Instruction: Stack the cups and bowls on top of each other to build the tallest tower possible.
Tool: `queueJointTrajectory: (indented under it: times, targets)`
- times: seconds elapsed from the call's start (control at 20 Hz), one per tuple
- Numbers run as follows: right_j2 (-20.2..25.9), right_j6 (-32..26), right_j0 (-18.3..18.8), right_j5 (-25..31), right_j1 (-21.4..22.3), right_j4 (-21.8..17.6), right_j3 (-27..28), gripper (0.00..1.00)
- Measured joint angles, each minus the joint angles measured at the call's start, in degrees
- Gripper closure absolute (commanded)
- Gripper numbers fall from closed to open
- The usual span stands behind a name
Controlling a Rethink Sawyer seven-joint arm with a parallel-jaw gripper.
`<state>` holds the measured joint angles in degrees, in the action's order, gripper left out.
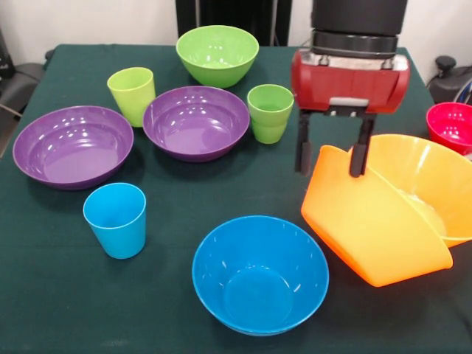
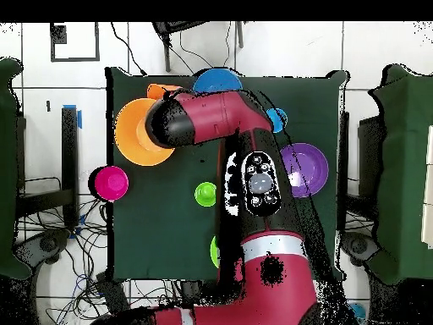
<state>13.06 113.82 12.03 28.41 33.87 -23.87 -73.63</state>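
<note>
My gripper hangs open over the right side of the table. Its two black fingers stand wide apart astride the upper rim of a big orange bowl. That bowl is tipped on its side and leans into the second orange bowl, which sits upright behind it. A blue bowl is at the front. A sky blue cup is at the front left. Two purple bowls, a yellow-green cup, a ridged green cup and a green bowl stand apart further back. A small red bowl is at the right edge. No tower stands.
In the overhead view my arm covers the table's middle and hides the gripper. The orange bowl, the red bowl and one purple bowl show around it. The dark green tablecloth covers the table.
</note>
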Motion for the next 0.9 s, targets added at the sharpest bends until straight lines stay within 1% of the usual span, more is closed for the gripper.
queueJointTrajectory:
  times: [0.2,0.55,0.75,0.9]
  targets:
    - [-1.2,0.0,-1.7,-1.3,0.4,0.0,-1.4,0.00]
    - [-5.0,0.0,-5.5,-6.3,0.1,0.2,-2.6,0.00]
    - [-6.4,0.0,-6.8,-7.4,-0.3,0.3,-2.8,0.00]
    - [-8.7,0.1,-8.7,-8.0,-1.2,0.5,-2.9,0.00]
